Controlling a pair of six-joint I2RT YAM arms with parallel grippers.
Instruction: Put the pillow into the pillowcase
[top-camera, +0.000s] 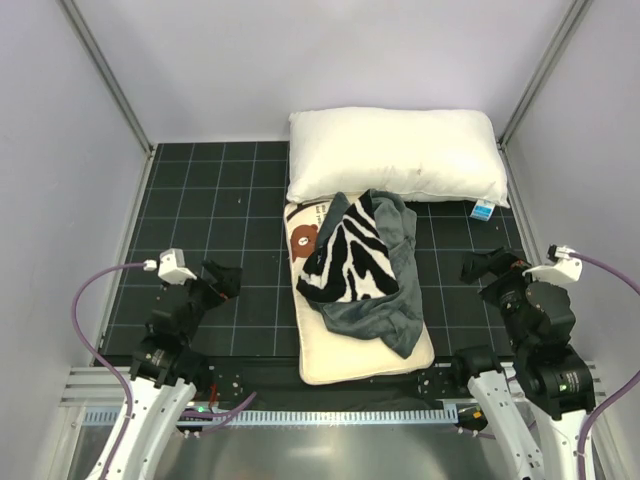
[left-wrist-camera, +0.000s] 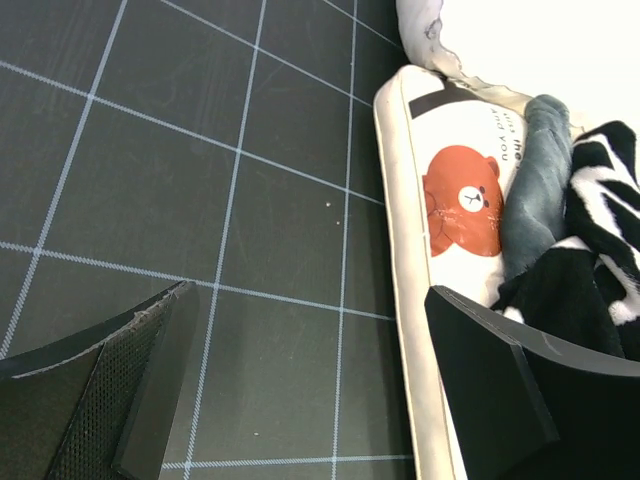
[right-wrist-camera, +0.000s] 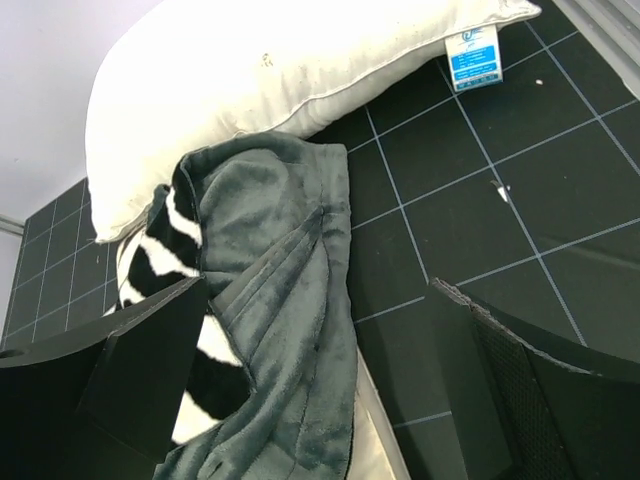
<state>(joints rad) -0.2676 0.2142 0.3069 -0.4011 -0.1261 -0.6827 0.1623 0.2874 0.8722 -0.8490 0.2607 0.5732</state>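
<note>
The flat cream pillow (top-camera: 345, 352) lies mid-table, its bear-face end (top-camera: 305, 237) toward the back; it also shows in the left wrist view (left-wrist-camera: 465, 195). The pillowcase (top-camera: 365, 265), zebra-striped and dark grey, lies crumpled on top of the pillow; the right wrist view shows its grey side (right-wrist-camera: 285, 300). My left gripper (top-camera: 222, 280) is open and empty, hovering left of the pillow's edge. My right gripper (top-camera: 487, 270) is open and empty, right of the pillowcase, above the mat.
A large plain white pillow (top-camera: 395, 155) lies at the back, touching the cream pillow's far end, with a blue tag (top-camera: 483, 210) at its right corner. The black gridded mat (top-camera: 200, 200) is fenced by white walls and metal posts.
</note>
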